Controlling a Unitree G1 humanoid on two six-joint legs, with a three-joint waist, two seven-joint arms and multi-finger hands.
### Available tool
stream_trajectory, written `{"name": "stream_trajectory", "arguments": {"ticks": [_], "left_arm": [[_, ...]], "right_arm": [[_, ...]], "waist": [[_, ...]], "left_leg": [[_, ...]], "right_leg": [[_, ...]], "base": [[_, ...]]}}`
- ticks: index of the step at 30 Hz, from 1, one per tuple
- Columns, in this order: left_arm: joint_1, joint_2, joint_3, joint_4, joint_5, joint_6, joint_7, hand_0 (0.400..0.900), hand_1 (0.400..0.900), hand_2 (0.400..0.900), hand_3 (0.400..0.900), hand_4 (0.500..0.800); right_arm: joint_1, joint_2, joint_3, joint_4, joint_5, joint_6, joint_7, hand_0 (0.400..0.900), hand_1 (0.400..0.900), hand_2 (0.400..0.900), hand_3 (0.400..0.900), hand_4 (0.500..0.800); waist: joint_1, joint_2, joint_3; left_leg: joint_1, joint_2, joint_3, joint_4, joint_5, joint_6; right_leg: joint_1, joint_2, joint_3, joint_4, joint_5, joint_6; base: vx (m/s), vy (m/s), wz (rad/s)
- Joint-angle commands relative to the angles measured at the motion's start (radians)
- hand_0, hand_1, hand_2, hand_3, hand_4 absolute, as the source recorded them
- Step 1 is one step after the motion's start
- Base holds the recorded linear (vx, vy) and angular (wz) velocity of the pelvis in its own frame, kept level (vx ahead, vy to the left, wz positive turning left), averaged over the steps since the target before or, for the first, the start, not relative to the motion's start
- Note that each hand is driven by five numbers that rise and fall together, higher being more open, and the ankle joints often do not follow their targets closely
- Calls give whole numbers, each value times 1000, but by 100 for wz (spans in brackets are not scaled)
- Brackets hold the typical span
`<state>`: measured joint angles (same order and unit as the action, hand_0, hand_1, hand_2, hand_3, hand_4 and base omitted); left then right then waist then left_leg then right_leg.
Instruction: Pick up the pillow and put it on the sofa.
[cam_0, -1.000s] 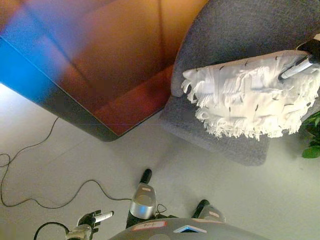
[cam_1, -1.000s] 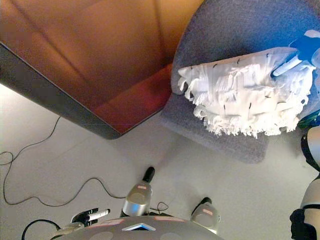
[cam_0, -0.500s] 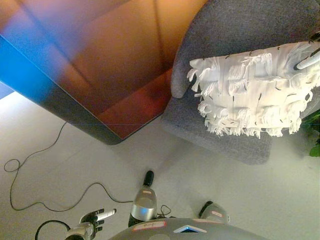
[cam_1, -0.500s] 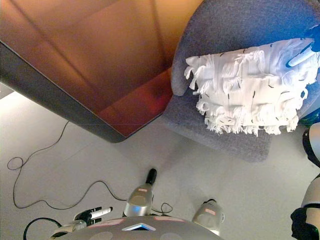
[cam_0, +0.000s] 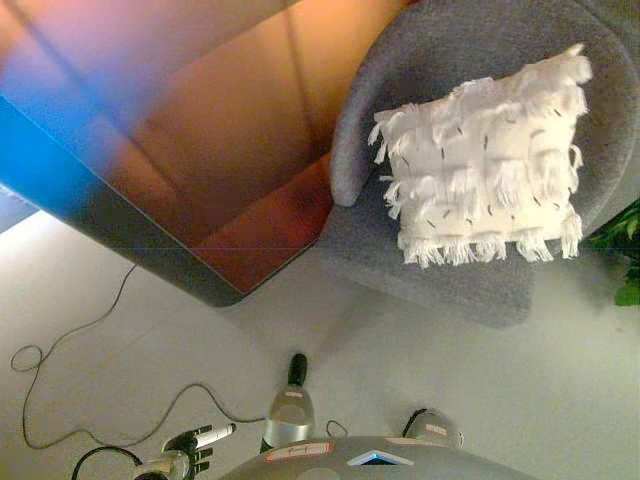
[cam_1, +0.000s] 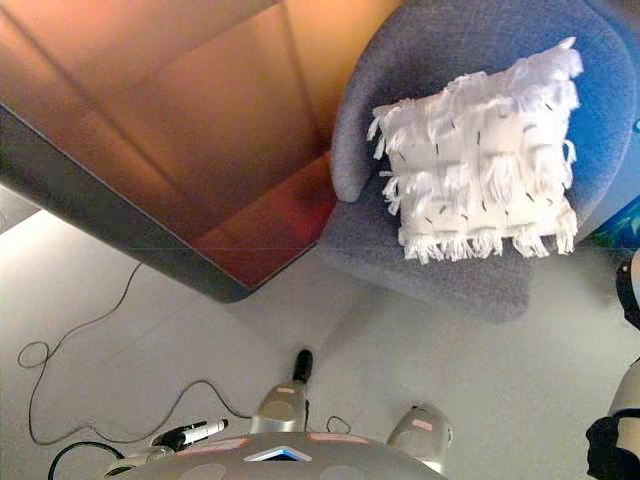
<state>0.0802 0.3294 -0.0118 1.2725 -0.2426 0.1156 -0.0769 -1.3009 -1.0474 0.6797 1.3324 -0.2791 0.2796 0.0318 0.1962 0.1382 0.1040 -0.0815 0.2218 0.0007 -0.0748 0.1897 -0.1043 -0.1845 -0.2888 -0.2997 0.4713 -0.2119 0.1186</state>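
The white fringed pillow (cam_0: 483, 166) with small dark flecks lies on the seat of the grey round-backed sofa (cam_0: 430, 40) at the upper right. It leans against the sofa's backrest, and nothing touches it. My left hand (cam_0: 192, 444) hangs low at the bottom left, far from the sofa, with its fingers relaxed and holding nothing. It shows in the right eye view too, as the left hand (cam_1: 186, 435). My right hand appears in neither view.
A large brown piece of furniture with a dark edge (cam_0: 150, 250) fills the upper left, close beside the sofa's left arm. Green plant leaves (cam_0: 626, 262) show at the right edge. Pale floor (cam_0: 480, 380) lies between me and the sofa.
My right hand, which was on the pillow's right corner, has let go and left the view. The pillow has settled against the sofa's backrest.
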Motion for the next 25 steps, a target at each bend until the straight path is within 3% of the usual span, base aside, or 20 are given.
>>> {"name": "stream_trajectory", "arguments": {"ticks": [1, 6, 10, 13, 15, 17, 19, 22, 25], "left_arm": [[-28, 103, -28, 78, -2, -20, -1, 900, 900, 900, 900, 800], [-32, 117, -11, 91, 1, -46, -28, 900, 900, 900, 900, 800], [-44, 126, -7, 93, -23, -75, -36, 900, 900, 900, 900, 800], [-67, 146, 19, 102, -27, -107, -49, 900, 900, 900, 900, 800], [-75, 165, 38, 103, -27, -131, -55, 900, 900, 900, 900, 800], [-87, 171, 41, 101, -26, -168, -46, 900, 900, 900, 900, 800], [-91, 171, 33, 99, -25, -179, -44, 900, 900, 900, 900, 800], [-131, 179, 9, 91, -17, -196, -33, 900, 900, 900, 900, 800], [-167, 113, -52, 48, -32, -171, 36, 900, 900, 900, 900, 800]], "right_arm": [[-105, -123, 38, 0, -5, 17, -75, 900, 900, 900, 900, 800], [-5, -157, -41, -11, 76, -20, -8, 900, 900, 900, 900, 800], [216, -127, -235, -70, 365, -104, 129, 900, 900, 900, 900, 800], [485, -35, -452, -155, 553, -207, 239, 900, 900, 900, 900, 800], [665, 52, -556, -190, 610, -264, 266, 900, 900, 900, 900, 800], [803, 145, -594, -171, 458, -277, 258, 900, 900, 900, 900, 800], [845, 172, -592, -157, 429, -256, 259, 900, 900, 900, 900, 800], [945, 281, -563, -88, 377, -208, 250, 900, 900, 900, 900, 800], [983, 389, -550, -50, 395, -134, 189, 900, 900, 900, 900, 800]], "waist": [[-2, -93, -49], [-27, -106, -59], [-56, -117, -55], [-92, -122, -56], [-111, -128, -56], [-126, -132, -56], [-127, -135, -56], [-139, -143, -55], [-139, -146, -56]], "left_leg": [[113, 117, -18, 101, 153, -135], [104, 106, 1, 118, 139, -139], [129, 87, 27, 127, 94, -134], [147, 79, 54, 137, 44, -127], [165, 73, 74, 136, 15, -120], [180, 71, 94, 133, -3, -115], [189, 69, 101, 131, -15, -112], [216, 64, 118, 131, -48, -101], [229, 56, 119, 143, -64, -92]], "right_leg": [[121, 11, 8, -270, 149, -27], [151, 28, 26, -339, 177, -21], [185, 29, 42, -383, 201, -10], [200, 30, 61, -391, 208, -4], [216, 33, 75, -396, 209, 3], [229, 39, 90, -403, 213, 8], [236, 39, 94, -408, 216, 11], [258, 46, 106, -416, 223, 14], [273, 51, 113, -423, 227, 13]], "base": [[0, -17, -15], [-18, -27, -16], [-36, 8, -25], [-32, 0, -29], [-21, -3, -21], [-34, -5, -13], [-23, -10, -9], [-25, -13, -17], [-21, 13, -10]]}}
